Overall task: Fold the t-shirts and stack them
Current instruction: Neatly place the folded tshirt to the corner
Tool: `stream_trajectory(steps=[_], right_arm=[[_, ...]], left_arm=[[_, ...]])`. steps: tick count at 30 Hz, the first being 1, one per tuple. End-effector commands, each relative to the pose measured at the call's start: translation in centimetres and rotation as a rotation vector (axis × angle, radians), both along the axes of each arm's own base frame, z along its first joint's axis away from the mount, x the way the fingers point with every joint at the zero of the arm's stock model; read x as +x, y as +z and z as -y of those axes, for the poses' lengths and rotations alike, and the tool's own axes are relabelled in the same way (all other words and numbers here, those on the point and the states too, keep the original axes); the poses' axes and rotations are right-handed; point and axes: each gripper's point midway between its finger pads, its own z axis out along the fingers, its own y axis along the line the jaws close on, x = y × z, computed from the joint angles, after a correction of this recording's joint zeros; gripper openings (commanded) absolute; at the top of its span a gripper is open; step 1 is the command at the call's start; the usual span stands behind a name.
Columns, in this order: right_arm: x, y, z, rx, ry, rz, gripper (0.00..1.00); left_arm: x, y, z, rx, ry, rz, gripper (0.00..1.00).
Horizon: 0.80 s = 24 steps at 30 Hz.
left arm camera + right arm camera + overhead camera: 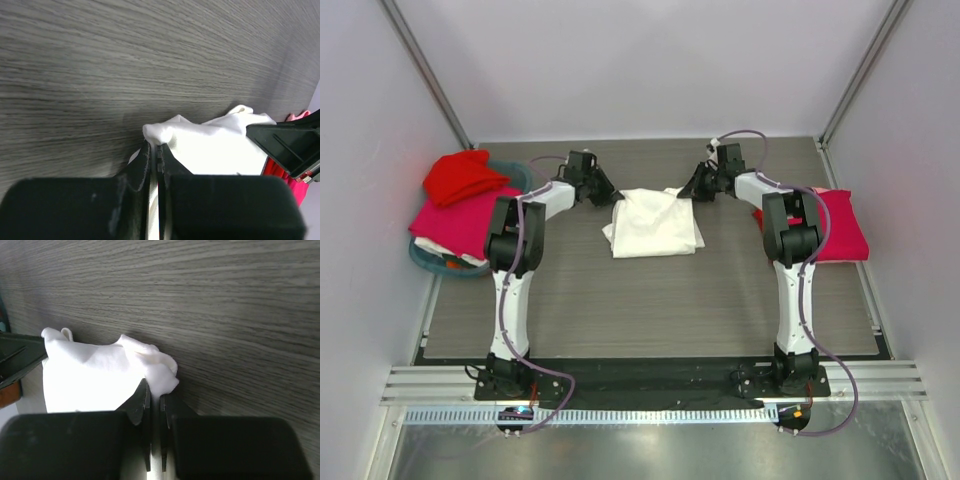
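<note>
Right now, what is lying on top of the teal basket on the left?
A red t-shirt rests on a magenta-pink t-shirt, both piled over the basket. They cover its inside, so anything deeper cannot be seen.

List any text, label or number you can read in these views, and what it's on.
None can be read.
The white t-shirt shows plain fabric only, no print or tag in view.
The red t-shirt and the pink t-shirt on the right are plain.
Small marks at the arm bases are too small to read.
</note>
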Motion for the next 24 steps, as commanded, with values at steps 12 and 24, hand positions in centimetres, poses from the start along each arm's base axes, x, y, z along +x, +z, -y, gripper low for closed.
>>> stream_trajectory(steps=[12,24], right_arm=[[-4.3,14.8,3.8,-0.003,-0.078,0.235,0.01],[-11.5,24.6,16.4,0.009,-0.358,0.319,0.01]], left_arm=[[-4.8,12.4,2.6,-0.187,-0.071,0.254,0.00],[-11.7,24.6,12.9,-0.286,-0.216,0.473,0.00]])
